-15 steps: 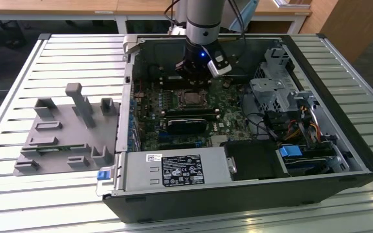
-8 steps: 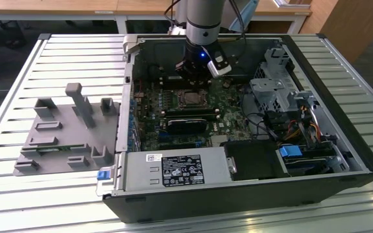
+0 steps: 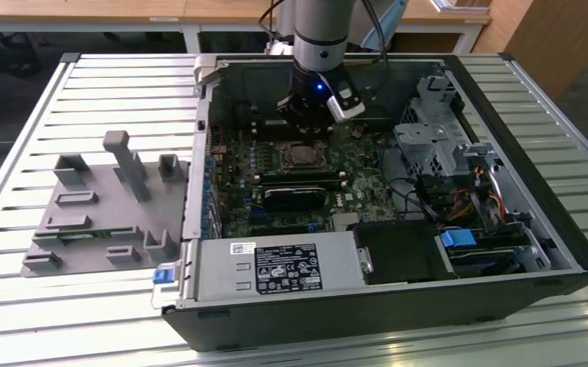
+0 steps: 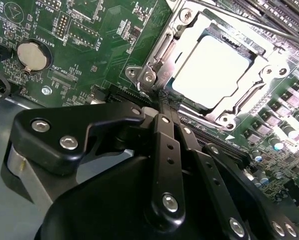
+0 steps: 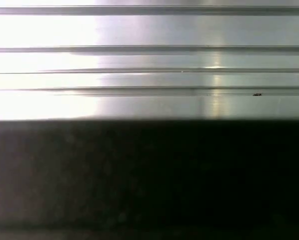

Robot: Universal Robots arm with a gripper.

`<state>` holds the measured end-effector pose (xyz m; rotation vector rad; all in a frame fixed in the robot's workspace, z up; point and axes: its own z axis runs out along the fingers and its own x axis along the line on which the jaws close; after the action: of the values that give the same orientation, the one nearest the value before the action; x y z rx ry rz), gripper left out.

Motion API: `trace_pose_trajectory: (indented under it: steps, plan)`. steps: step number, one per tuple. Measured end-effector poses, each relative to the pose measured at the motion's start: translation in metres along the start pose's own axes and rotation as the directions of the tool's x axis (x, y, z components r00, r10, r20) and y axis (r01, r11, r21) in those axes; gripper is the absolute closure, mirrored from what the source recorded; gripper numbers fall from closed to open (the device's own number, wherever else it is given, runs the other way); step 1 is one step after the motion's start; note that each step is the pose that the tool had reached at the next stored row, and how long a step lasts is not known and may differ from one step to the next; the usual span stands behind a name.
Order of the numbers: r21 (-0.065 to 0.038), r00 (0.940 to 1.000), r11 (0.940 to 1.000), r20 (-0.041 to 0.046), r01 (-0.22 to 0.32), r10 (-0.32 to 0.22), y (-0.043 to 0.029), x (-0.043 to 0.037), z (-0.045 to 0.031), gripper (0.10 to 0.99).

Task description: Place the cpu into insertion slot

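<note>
The arm (image 3: 323, 30) is your typical silvery-grey tube up top, going into a black wrist section with a small blue light glowing on it. There's a white-and-grey boxy module bolted on the side, and black cables (image 3: 379, 27) looping down alongside. In the second wrist view the gripper (image 4: 165, 102) is all matte black metal: chunky rounded linkage plates, long flat bars dotted with small holes, and shiny silver screws at the joints. A grey cylinder peeks out underneath.
</note>
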<state>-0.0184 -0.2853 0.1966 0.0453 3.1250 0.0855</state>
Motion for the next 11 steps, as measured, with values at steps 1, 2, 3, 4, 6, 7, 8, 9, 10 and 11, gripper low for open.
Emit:
trace_pose_trajectory:
  steps: [1,2,3,4,6,7,8,9,10,11]
  plan:
    - [-0.001,1.0000,1.0000,0.0003,0.000,0.000,0.0002,-0.0001,-0.0013,0.980]
    - [0.001,1.0000,1.0000,-0.0004,0.000,0.000,0.0002,0.0000,-0.0038,0.980]
    - [0.002,1.0000,1.0000,-0.0009,0.000,0.000,0.0001,0.0000,-0.0065,0.980]
    - [0.001,1.0000,1.0000,-0.0007,0.000,0.000,0.0003,-0.0001,-0.0091,0.980]
    - [0.001,1.0000,1.0000,-0.0008,0.000,0.000,0.0006,-0.0001,-0.0152,0.980]
    - [0.002,1.0000,1.0000,-0.0009,0.000,0.000,0.0007,-0.0001,-0.0172,0.980]
    - [0.002,1.0000,1.0000,-0.0009,0.000,0.000,0.0007,-0.0001,-0.0179,0.980]
    - [0.001,1.0000,1.0000,-0.0007,0.000,0.000,0.0008,-0.0002,-0.0178,0.980]
    - [0.001,1.0000,1.0000,-0.0007,0.000,0.000,0.0008,-0.0002,-0.0179,0.980]
    - [0.001,1.0000,1.0000,-0.0008,0.000,0.000,0.0007,-0.0002,-0.0180,0.980]
